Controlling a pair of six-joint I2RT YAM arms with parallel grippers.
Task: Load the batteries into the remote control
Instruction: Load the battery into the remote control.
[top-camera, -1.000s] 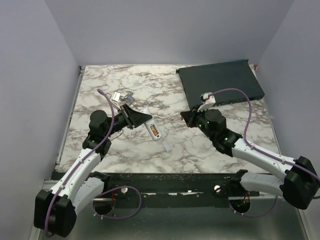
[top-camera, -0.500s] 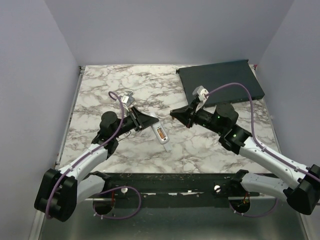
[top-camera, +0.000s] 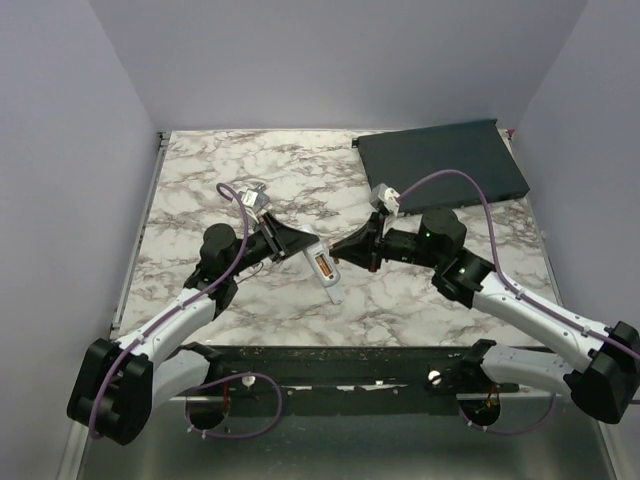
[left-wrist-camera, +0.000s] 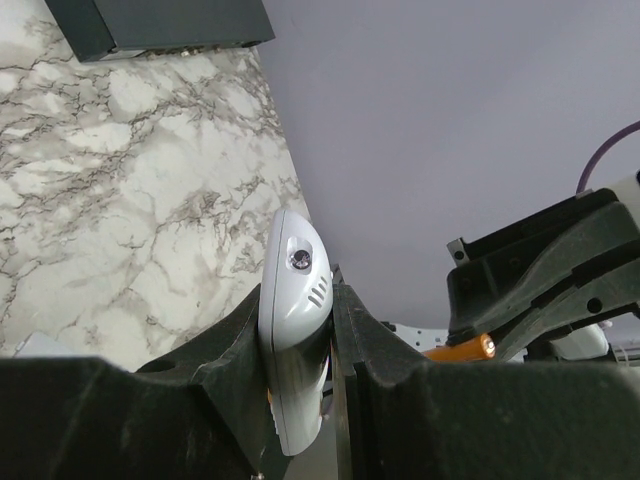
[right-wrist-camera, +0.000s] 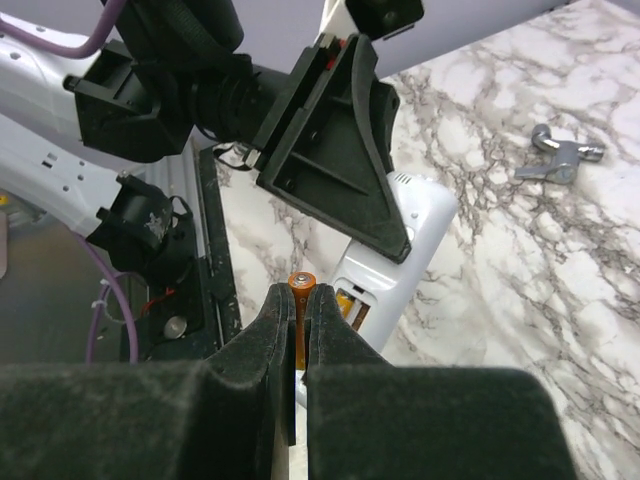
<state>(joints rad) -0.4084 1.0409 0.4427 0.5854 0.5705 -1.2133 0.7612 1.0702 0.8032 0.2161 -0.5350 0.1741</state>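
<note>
Orange battery (right-wrist-camera: 301, 285), light and slick we judge, pinched in right gripper (top-camera: 343, 253); left gripper (top-camera: 300, 244) clamps stiff remote (left-wrist-camera: 293, 330) by its sides.

Left arm (top-camera: 170, 325), right arm (top-camera: 520, 305): white link shells, black joints, black wedge fingers (top-camera: 285, 240); purple cable (top-camera: 455, 176) per arm.

A white tabletop (top-camera: 200, 170) veined with grey marbling fills the floor of the scene; plain lavender walls (top-camera: 330, 60) close it in on the left, far and right sides. A large dark flat rectangular box (top-camera: 440, 165) lies at the far right corner, turned slightly askew; its near left corner shows in the left wrist view too. A small grey metal piece (right-wrist-camera: 560, 155) rests alone on the marble, its shape hard to make out. A black strip (top-camera: 330, 360) runs along the near edge.
</note>
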